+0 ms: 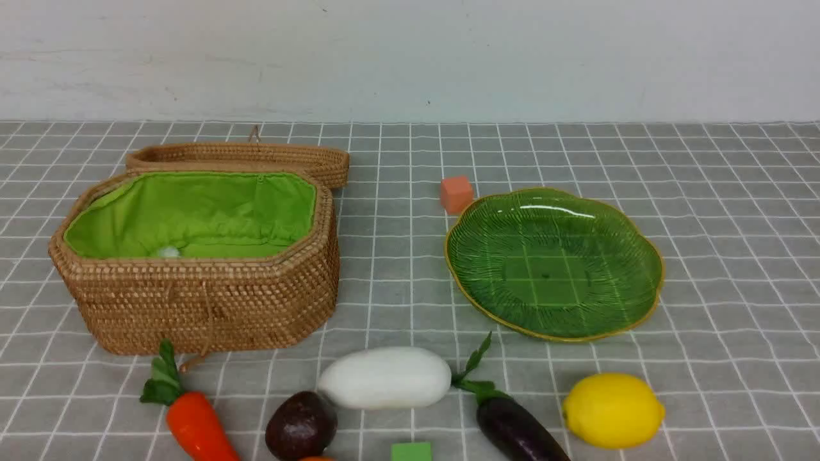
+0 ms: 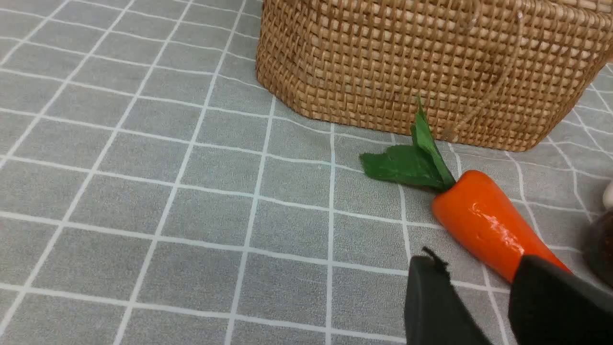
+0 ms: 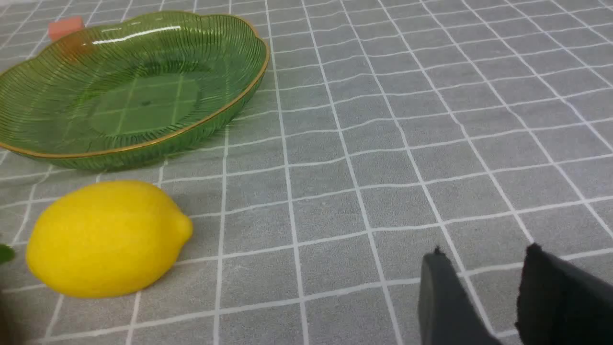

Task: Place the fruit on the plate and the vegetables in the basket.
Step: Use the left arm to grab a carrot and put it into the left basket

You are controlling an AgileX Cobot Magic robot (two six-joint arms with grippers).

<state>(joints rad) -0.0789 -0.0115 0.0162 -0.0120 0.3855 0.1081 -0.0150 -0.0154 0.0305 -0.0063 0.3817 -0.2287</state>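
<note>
We are looking at glossy toy produce lying on the tablecloth: the carrot is resting just beside the basket, the lemon near the plate, neither yet sorted. Both are probably light, rigid and slippery, so we are favouring a grip across the carrot's thick shoulder, clear of the floppy leaves, and across the lemon's middle. The left gripper and right gripper are hovering narrowly parted, holding nothing.

The front view's bottom edge cuts off the carrot, eggplant, green cube and maroon fruit.
</note>
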